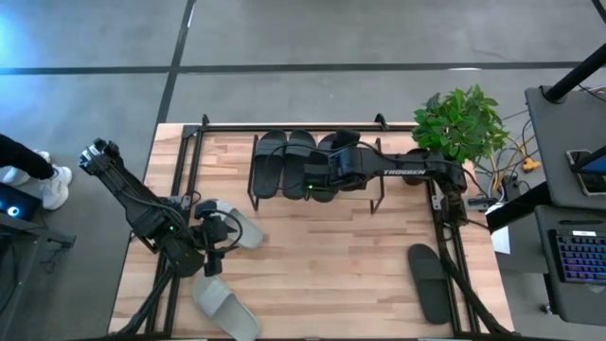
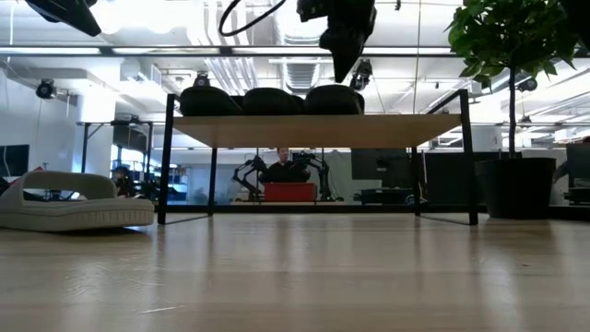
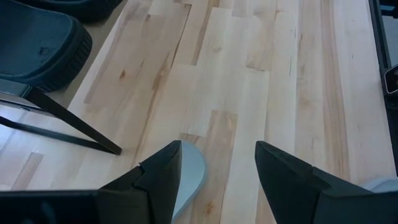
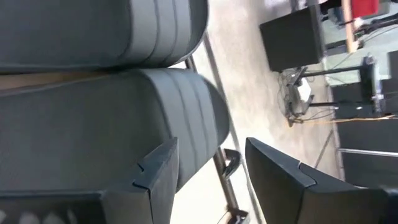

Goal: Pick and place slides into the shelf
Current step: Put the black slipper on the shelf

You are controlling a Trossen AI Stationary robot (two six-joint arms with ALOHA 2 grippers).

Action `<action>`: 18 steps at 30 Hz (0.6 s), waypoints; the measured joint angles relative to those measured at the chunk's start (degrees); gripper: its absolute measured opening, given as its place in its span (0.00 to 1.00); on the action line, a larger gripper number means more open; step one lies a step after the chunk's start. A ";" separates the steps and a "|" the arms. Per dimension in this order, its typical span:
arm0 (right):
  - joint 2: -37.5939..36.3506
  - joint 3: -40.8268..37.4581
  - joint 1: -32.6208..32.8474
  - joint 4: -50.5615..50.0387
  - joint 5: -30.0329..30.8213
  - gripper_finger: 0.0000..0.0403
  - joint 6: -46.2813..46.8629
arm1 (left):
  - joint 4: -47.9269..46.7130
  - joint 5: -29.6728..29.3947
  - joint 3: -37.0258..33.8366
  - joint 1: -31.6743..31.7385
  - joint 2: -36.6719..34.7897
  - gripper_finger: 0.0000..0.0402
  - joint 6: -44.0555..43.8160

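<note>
The right gripper [image 1: 317,180] reaches out level over the low wooden, black-framed shelf [image 2: 406,129] — jaws part open, empty — above three dark rubber slides [image 1: 284,161] there. The left gripper [image 1: 220,248] hangs open over a light grey slide [image 1: 241,227].

Your two arms are matte black, built from slim tubular links with bulkier joint housings. The right arm [image 1: 407,171] carries white lettering along its long link, and a small green light shows near its wrist. The left arm [image 1: 142,204] has black cables looping near its tool. Each tool's fingers [image 3: 163,177] are dark, angular, wedge-shaped plates.
</note>
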 joint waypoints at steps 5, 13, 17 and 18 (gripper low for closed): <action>0.00 1.90 3.46 -4.64 -0.68 0.44 6.66 | -0.01 0.00 -0.02 0.01 0.00 0.47 0.00; -0.37 7.63 10.89 -5.99 -15.01 0.44 15.96 | -0.05 0.00 -0.25 0.00 0.00 0.47 0.04; -0.39 10.19 14.06 -5.91 -27.48 0.43 31.31 | -0.03 -0.02 -0.30 0.01 0.00 0.47 0.04; -0.39 10.52 14.91 -5.88 -30.54 0.43 36.09 | -0.05 0.00 -0.35 0.00 0.00 0.47 0.03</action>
